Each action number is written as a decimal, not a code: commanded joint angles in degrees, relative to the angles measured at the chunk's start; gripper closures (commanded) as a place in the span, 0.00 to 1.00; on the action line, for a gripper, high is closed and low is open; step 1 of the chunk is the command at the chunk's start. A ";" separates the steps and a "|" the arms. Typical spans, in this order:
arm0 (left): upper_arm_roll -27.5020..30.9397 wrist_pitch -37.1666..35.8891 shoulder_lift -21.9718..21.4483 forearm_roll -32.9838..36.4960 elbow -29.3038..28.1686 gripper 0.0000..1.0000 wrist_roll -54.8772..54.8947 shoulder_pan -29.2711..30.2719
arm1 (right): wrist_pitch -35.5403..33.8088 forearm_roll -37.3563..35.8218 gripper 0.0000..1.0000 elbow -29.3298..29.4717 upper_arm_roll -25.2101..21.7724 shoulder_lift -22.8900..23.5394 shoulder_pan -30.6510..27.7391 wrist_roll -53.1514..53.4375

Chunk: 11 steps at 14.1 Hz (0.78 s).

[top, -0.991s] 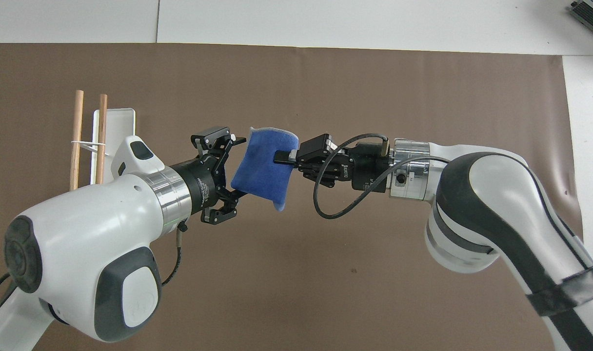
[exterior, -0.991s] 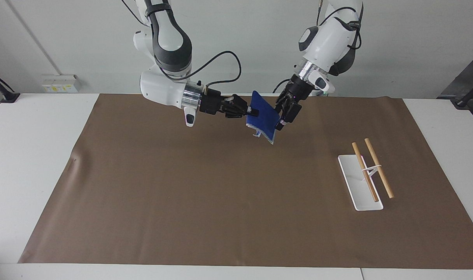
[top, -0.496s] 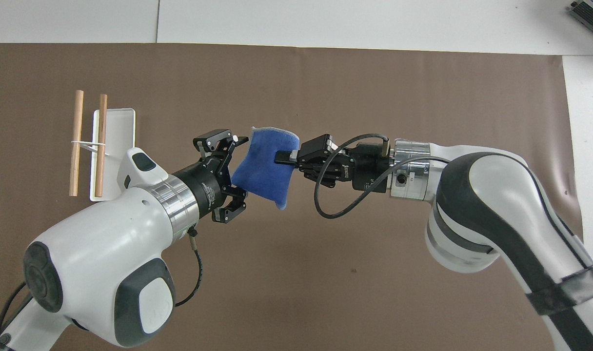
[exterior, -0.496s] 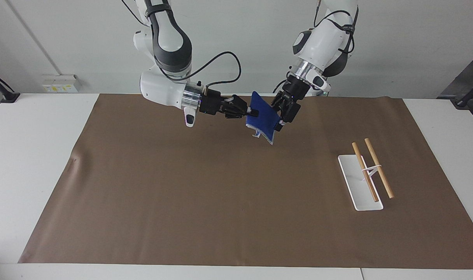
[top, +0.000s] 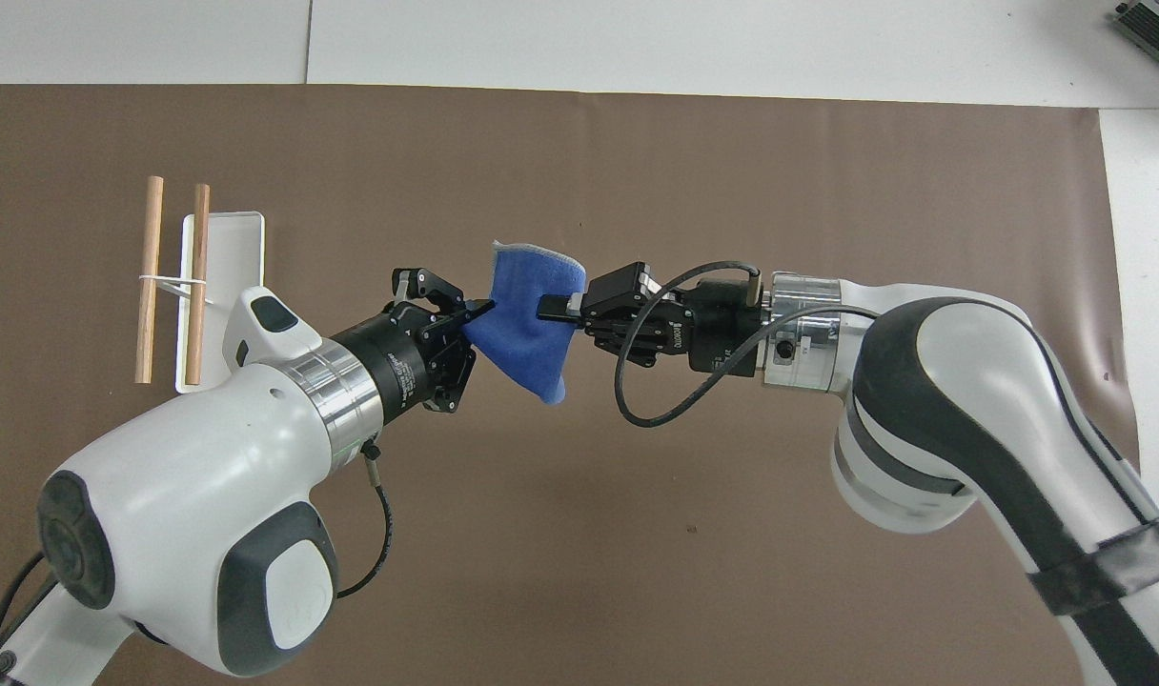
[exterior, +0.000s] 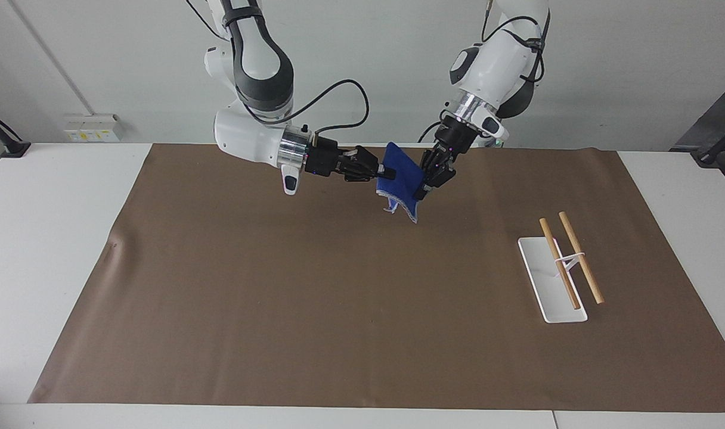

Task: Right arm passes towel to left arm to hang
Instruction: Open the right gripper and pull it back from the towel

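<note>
The blue towel [exterior: 400, 180] hangs in the air between the two grippers, over the middle of the brown mat; it also shows in the overhead view [top: 527, 329]. My right gripper [exterior: 390, 173] is shut on the towel's edge toward the right arm's end, as the overhead view [top: 547, 307] also shows. My left gripper [exterior: 423, 186] is shut on the towel's other edge and pinches it, as the overhead view [top: 479, 310] also shows. The towel's lower corner droops free.
A white rack base [exterior: 538, 280] carrying two wooden rods [exterior: 581, 257] stands on the brown mat [exterior: 279, 298] toward the left arm's end; the base also shows in the overhead view [top: 232, 248]. White table borders the mat.
My left gripper moved onto the towel's free edge and its wide-open fingers closed on it, bunching the cloth. The right gripper stayed still, holding the towel.
</note>
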 commanded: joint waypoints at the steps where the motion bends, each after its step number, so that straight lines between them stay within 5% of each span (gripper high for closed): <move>1: 0.42 1.11 -1.73 -1.28 -1.70 1.00 0.13 -0.37 | -0.11 0.97 1.00 -0.78 0.22 -0.43 -0.75 -1.86; 5: 0.69 1.02 -1.64 -1.28 -1.44 1.00 0.74 -0.19 | 0.07 0.97 1.00 -0.78 0.22 -0.43 -0.75 -1.16; 6: 0.77 1.02 -1.64 -1.28 -1.44 1.00 0.66 -0.11 | 0.16 0.97 0.91 -0.70 0.22 -0.43 -0.75 -0.81; 8: 0.77 1.02 -1.56 -1.28 -1.44 1.00 0.74 0.77 | 1.81 0.97 0.00 -0.70 0.05 -0.69 -0.66 0.95; 11: 0.86 1.72 -1.38 -1.28 -1.44 1.00 0.74 2.00 | 5.86 -4.18 0.00 -0.61 -0.04 -1.48 -0.49 1.22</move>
